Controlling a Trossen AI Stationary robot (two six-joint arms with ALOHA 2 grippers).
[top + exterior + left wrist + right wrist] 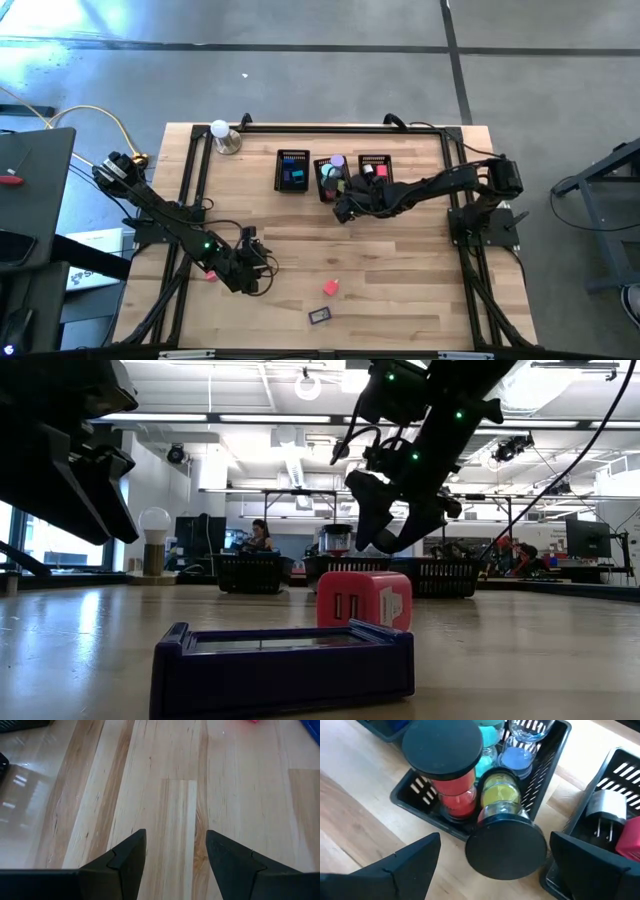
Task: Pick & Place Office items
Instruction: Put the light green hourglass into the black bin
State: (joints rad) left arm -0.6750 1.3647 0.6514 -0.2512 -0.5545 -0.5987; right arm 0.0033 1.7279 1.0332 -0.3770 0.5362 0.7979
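Observation:
Two items lie on the wood near the table's near edge: a pink block (331,288) (365,600) and a dark blue flat case (320,316) (280,665). Another pink piece (210,275) sits beside the left arm. The middle black bin (332,178) (540,785) holds small jars with black lids, filled red, yellow, blue and teal. My right gripper (345,207) (500,865) (398,528) hovers open at that bin's near end, and one black-lidded jar (505,847) shows between its fingers, apart from them. My left gripper (252,268) (175,855) is open over bare wood.
Three black mesh bins stand in a row at the far side: the left bin (292,172) with blue pieces, the right bin (374,170) (615,805) with a white plug and pink pieces. A white ball on a metal base (222,135) stands at the far left corner. Black frame rails edge the table.

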